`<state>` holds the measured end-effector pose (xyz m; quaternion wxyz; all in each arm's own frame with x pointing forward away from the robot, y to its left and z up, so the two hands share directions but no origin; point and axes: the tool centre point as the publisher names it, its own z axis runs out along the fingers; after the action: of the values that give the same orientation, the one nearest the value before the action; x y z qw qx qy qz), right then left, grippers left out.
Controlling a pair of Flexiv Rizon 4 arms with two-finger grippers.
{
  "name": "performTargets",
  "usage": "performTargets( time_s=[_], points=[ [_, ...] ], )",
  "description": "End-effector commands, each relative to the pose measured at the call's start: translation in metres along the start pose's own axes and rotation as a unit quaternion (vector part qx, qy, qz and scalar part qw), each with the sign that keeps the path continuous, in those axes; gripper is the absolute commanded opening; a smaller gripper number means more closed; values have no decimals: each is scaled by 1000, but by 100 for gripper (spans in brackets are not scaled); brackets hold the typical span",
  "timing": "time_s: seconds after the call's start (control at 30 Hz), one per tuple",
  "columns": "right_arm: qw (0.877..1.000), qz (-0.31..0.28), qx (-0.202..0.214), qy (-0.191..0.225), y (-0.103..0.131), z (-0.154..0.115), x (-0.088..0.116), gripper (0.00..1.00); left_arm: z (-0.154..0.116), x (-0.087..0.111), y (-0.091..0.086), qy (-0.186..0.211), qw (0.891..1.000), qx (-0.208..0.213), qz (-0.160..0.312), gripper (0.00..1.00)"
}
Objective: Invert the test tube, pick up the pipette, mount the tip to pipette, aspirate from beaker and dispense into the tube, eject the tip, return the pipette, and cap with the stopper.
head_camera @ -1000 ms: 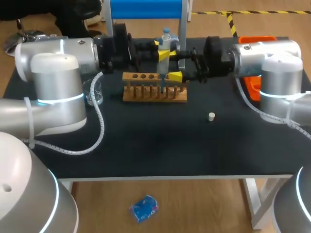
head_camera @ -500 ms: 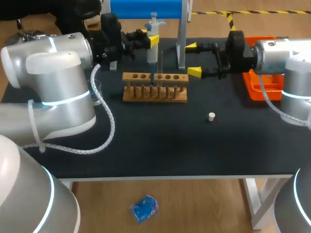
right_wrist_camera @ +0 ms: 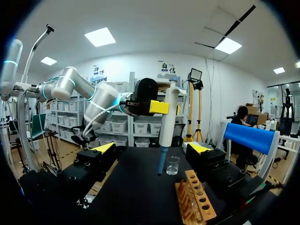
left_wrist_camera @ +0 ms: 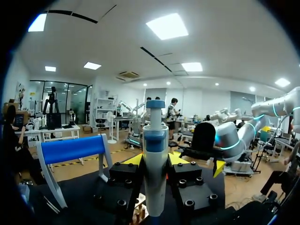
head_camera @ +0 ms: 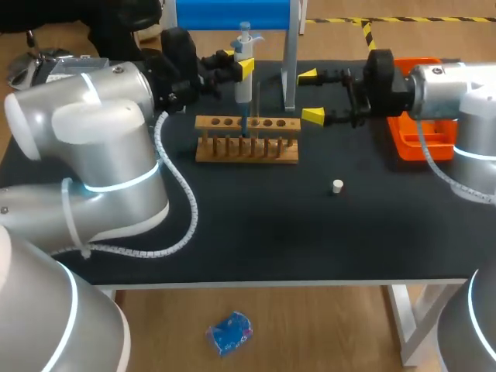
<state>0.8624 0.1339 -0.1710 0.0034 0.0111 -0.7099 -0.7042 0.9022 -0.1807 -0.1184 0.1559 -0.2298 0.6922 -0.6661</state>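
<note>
Plastic, probably light and rigid, pipette (head_camera: 243,91) hangs upright over rack (head_camera: 246,152) on desk (head_camera: 232,225), left pincer (head_camera: 245,68) clamped across its upper body, a sound hold below the plunger; right pincer (head_camera: 311,96) spread wide, empty, near the rack; thin lower end likely fragile.

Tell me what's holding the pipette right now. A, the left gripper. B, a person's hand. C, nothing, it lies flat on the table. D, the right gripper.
A: the left gripper is shut on the pipette, holding it upright over the wooden rack, while the right gripper stands open and empty beside it.
</note>
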Motion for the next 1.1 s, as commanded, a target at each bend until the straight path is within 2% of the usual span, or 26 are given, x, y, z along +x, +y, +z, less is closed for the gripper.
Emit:
performTargets(
  time_s=[0.03, 0.13, 0.27, 0.43, 0.6, 0.73, 0.8, 0.97, 1.03, 1.1],
  points=[
    [1000, 0, 1, 0, 0, 0, 0, 100, 3, -5, -2, -22, 1000, -6, 5, 0],
    [1000, 6, 1, -17, 0, -9, -10, 100, 2, -24, -6, -39, 999, -17, 6, 0],
    [999, 9, 23, -33, 0, -18, -27, 100, 4, -46, -2, -60, 997, -39, 8, 0],
    [997, 21, 44, -55, -3, -20, -46, 100, 6, -71, 2, -93, 994, -61, -5, 0],
    [994, 30, 61, -85, -9, -16, -75, 100, 4, -98, 5, -124, 989, -82, -26, 0],
    [992, 36, 67, -99, -10, -10, -94, 100, 5, -119, 5, -156, 981, -110, -33, 0],
    [988, 34, 96, -115, -12, -5, -105, 100, 7, -129, 4, -171, 976, -125, -48, 0],
    [986, 32, 107, -127, -11, 4, -126, 100, 10, -155, 3, -206, 964, -148, -76, 0],
    [982, 9, 131, -135, -11, 9, -135, 100, 13, -164, 4, -228, 957, -158, -80, 0],
    [982, 4, 131, -137, -11, 12, -141, 100, 16, -173, 5, -247, 951, -163, -88, 0]
  ],
)
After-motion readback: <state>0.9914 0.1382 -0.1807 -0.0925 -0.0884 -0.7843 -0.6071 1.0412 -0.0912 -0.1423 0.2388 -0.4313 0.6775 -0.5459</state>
